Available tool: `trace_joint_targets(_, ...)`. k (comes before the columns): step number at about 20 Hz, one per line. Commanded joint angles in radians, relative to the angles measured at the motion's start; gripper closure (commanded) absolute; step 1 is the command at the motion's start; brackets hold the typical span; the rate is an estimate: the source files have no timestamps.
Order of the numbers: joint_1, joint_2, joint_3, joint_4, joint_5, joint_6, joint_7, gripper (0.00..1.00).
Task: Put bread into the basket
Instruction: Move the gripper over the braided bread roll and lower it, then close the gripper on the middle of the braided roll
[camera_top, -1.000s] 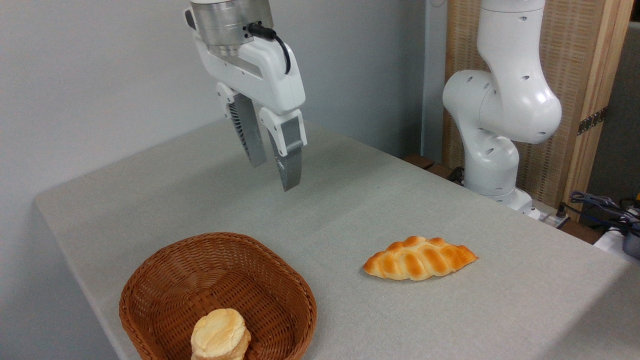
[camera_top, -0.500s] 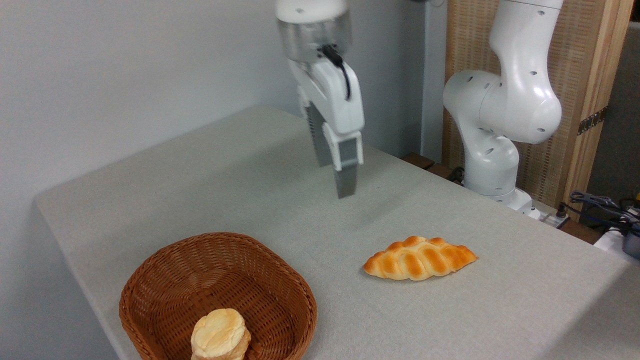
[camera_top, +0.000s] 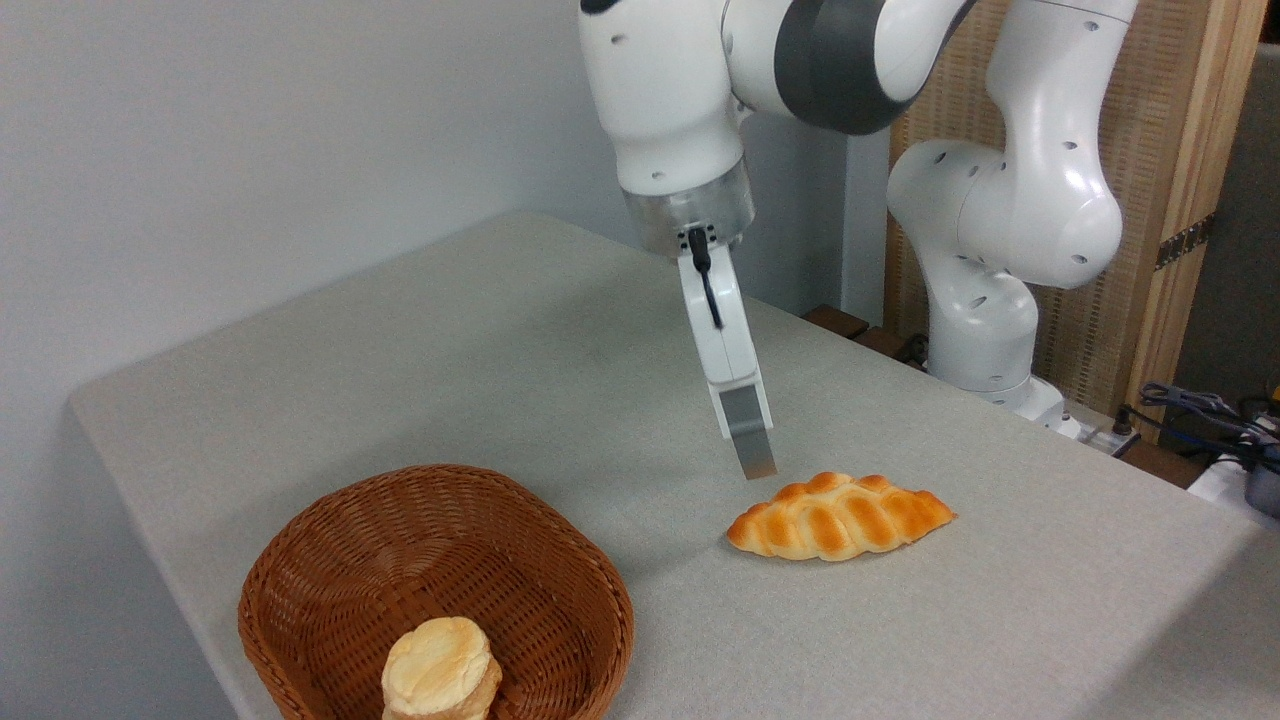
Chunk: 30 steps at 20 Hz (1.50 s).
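Bright, even, diffuse light; sharp focus. Soft faint shadow on table (camera_top: 420, 340) just left of bread (camera_top: 838, 516).

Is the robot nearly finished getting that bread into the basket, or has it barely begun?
Barely begun. The braided bread lies on the table, outside the basket, which holds only a pale round bun. The gripper hangs just above the loaf's left half, touching nothing; seen edge-on, its jaws' opening cannot be judged. Left to do: lower, grip, carry the loaf to the basket and release it.
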Motion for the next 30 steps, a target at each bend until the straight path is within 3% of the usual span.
trace_joint_targets(1, -0.019, -0.021, 0.014, -0.079, 0.076, 0.07, 0.019, 0.0)
trace_joint_targets(6, -0.019, -0.016, 0.021, -0.118, 0.109, 0.131, 0.019, 0.0)
trace_joint_targets(11, -0.036, -0.011, 0.091, -0.141, 0.165, 0.165, 0.072, 0.0)
trace_joint_targets(21, -0.037, -0.01, 0.105, -0.204, 0.167, 0.211, 0.091, 0.01)
trace_joint_targets(23, -0.037, -0.01, 0.125, -0.207, 0.167, 0.222, 0.097, 0.16)
trace_joint_targets(25, -0.037, -0.01, 0.137, -0.207, 0.167, 0.22, 0.135, 0.47)
trace_joint_targets(26, -0.037, -0.01, 0.151, -0.207, 0.167, 0.222, 0.157, 0.54)
trace_joint_targets(30, -0.039, -0.011, 0.169, -0.207, 0.165, 0.222, 0.183, 0.58)
